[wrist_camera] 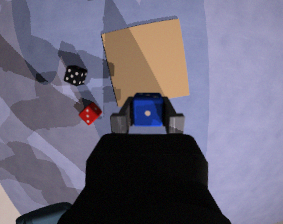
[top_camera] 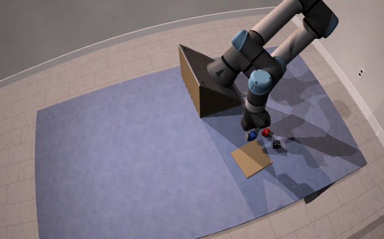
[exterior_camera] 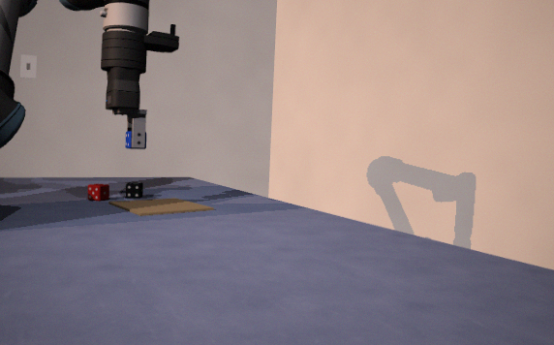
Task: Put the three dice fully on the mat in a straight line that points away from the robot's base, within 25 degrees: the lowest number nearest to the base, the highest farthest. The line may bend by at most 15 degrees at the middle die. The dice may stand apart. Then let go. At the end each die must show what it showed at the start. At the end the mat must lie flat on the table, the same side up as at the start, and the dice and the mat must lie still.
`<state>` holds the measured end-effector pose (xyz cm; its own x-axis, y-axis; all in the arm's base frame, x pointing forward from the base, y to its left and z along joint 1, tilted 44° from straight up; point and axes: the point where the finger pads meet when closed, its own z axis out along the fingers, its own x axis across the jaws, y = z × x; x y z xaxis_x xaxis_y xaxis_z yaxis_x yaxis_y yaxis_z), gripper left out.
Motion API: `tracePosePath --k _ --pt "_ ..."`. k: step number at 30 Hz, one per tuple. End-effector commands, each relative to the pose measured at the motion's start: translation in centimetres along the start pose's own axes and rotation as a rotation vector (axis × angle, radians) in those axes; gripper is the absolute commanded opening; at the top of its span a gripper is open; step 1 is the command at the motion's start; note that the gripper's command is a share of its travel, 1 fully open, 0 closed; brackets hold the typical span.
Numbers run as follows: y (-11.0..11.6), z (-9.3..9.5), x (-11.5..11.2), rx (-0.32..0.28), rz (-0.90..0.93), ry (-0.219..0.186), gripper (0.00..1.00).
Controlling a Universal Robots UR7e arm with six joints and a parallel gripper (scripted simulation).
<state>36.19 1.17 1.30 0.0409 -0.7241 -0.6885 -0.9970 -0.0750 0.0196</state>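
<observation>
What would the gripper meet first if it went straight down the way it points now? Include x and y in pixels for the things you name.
Probably the blue table top [top_camera: 114,151] [exterior_camera: 261,271] [wrist_camera: 247,100], just short of the mat's [top_camera: 250,161] [exterior_camera: 169,206] [wrist_camera: 157,60] base-side edge, touched first by the held blue die [top_camera: 252,135] [exterior_camera: 129,140] [wrist_camera: 148,119]. Depth is unclear, so it could catch that edge.

Arm (its elbow) [top_camera: 319,17] partly cropped.
</observation>
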Motion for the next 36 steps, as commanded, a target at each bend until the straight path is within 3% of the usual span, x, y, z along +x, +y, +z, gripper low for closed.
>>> tracePosePath --k 1,16,31,36 --pt "-0.2 0.0 -0.2 0.0 -0.012 -0.001 0.57" --pt "-0.2 0.8 -0.2 0.0 -0.012 -0.001 0.57" --pt "-0.2 7.4 -0.2 0.0 -0.012 -0.001 0.57" --pt "-0.2 8.4 -0.2 0.0 -0.012 -0.001 0.57"
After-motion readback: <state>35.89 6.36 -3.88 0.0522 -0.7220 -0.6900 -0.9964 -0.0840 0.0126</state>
